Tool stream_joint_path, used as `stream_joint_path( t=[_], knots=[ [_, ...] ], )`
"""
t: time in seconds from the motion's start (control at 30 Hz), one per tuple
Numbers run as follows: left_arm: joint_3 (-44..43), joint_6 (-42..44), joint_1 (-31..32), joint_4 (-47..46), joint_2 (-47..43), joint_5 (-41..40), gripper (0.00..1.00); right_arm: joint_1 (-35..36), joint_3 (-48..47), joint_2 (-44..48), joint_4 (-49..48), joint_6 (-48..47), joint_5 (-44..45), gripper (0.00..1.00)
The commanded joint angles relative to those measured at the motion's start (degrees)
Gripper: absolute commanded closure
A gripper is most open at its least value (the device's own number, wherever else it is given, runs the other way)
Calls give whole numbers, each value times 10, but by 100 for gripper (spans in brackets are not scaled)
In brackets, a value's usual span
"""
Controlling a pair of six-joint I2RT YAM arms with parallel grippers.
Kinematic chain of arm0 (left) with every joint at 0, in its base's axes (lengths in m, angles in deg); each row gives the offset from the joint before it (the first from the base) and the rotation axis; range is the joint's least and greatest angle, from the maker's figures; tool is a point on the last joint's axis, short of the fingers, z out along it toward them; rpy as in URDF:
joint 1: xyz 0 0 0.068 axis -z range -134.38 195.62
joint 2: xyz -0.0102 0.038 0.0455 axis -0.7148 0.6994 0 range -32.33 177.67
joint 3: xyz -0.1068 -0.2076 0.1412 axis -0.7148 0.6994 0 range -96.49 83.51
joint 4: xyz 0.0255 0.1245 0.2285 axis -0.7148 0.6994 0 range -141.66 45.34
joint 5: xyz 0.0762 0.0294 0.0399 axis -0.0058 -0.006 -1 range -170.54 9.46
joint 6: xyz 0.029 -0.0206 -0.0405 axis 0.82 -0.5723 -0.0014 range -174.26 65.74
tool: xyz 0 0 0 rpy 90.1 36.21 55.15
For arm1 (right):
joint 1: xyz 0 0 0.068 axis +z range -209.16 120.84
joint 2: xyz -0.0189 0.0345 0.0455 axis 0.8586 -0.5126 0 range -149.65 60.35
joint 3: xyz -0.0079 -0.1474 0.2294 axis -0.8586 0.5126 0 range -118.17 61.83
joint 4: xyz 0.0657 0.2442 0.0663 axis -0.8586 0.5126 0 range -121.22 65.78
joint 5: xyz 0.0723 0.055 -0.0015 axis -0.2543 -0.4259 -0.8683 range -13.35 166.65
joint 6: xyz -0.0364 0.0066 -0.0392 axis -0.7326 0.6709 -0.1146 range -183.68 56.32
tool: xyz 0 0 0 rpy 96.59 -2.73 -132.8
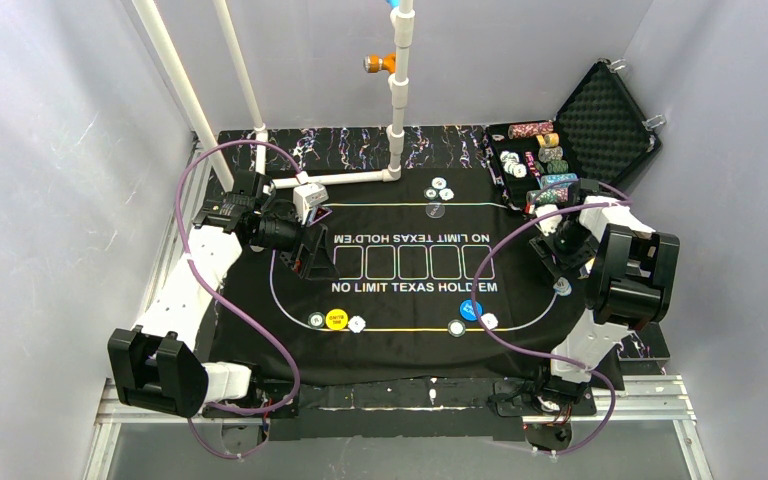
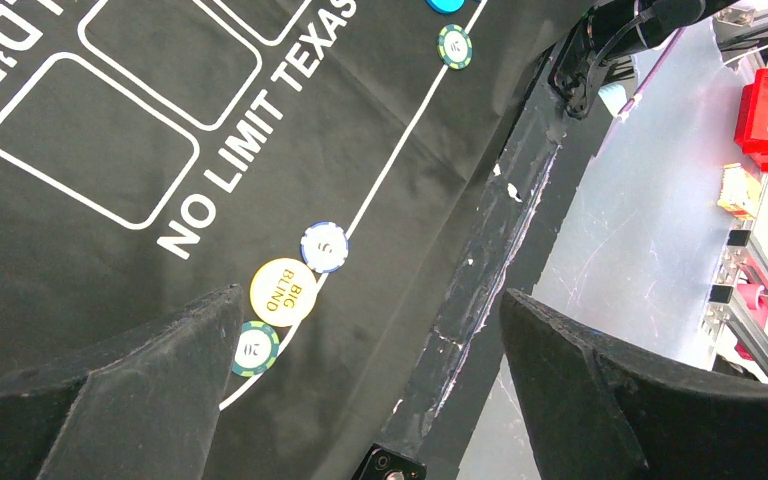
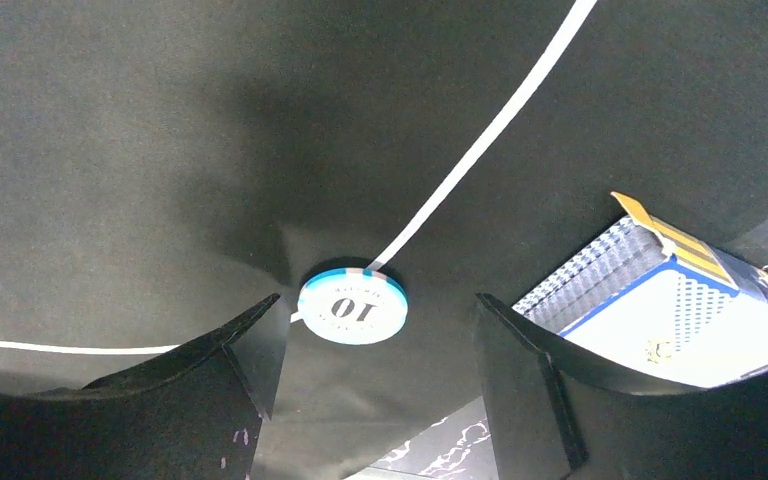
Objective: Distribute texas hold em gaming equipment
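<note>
Near line of the black felt mat (image 1: 260, 330): four small round poker chips (image 1: 357, 324), one yellow button disc (image 1: 336, 319) and one blue button disc (image 1: 471, 310) are sitting there. Far line: four more chips (image 1: 439, 184). Right gripper (image 3: 377, 297) is hanging part-open, straddling one white blue-edged "10" chip (image 3: 352, 306) that is lying on the mat, not clamping it. Left gripper (image 2: 370, 292) is hovering fully spread, empty.

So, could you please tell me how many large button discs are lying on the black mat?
2. Both sit just inside the mat's near line: the yellow disc left of centre, the blue disc right of centre. Others may be hidden.
</note>
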Motion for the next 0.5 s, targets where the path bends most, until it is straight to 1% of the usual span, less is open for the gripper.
stream_joint_path(
  t=[0.0,0.3,0.37,0.47],
  knots=[
    [-2,5,2,13,-16,19,1,-3,10,-7,-12,-5,-8,26],
    [-1,6,2,13,-14,19,1,-3,25,-11,-17,-10,-22,29],
    [-1,5,2,13,-15,19,1,-3,29,-11,-19,-12,-21,32],
    [0,6,2,13,-15,18,1,-3,28,-11,-16,-13,-24,40]
  ],
)
